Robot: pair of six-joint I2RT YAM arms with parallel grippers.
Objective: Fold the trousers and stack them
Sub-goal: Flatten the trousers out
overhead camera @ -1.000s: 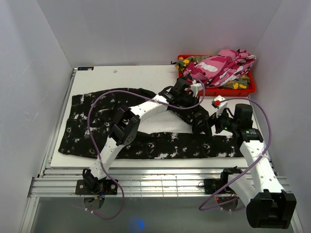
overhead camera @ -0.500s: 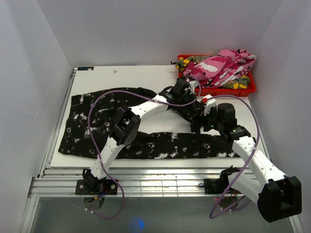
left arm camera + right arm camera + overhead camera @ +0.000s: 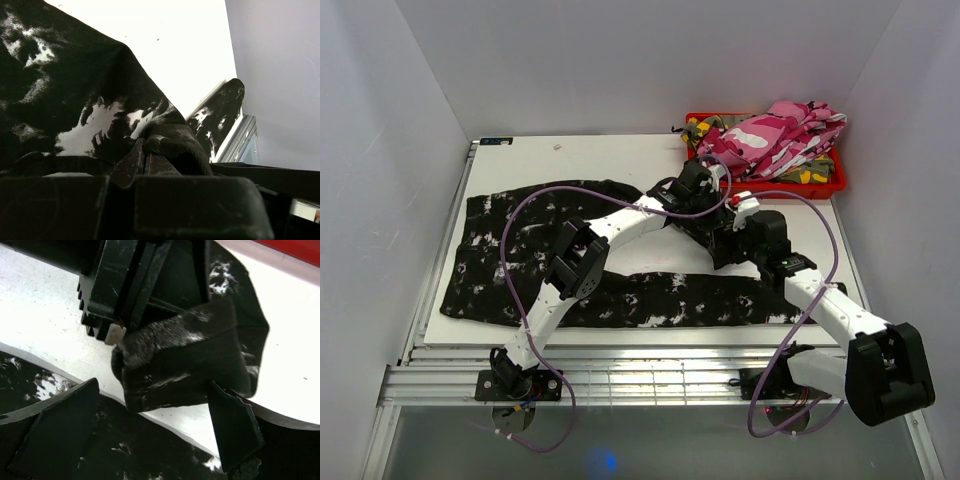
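The black trousers with white splotches (image 3: 520, 250) lie spread on the white board, legs running right. My left gripper (image 3: 720, 232) is shut on the end of the far leg and holds it bunched just above the board; in the left wrist view the jaws (image 3: 145, 150) pinch a dark fold of cloth (image 3: 175, 142). My right gripper (image 3: 738, 248) is open right beside it. In the right wrist view the held leg end (image 3: 185, 355) hangs between and just ahead of my open fingers (image 3: 55, 435), with the left gripper (image 3: 130, 285) above it. The near leg (image 3: 150, 455) lies below.
A red bin (image 3: 820, 185) at the back right holds pink-white camouflage trousers (image 3: 780, 135) and green-yellow camouflage trousers (image 3: 705, 128). The board (image 3: 600, 160) ends near the right wall. A purple cable (image 3: 535, 205) loops over the left arm.
My right gripper has moved left and forward, up to the leg end held by the left gripper. The left gripper has stayed about where it was, still shut on the cloth.
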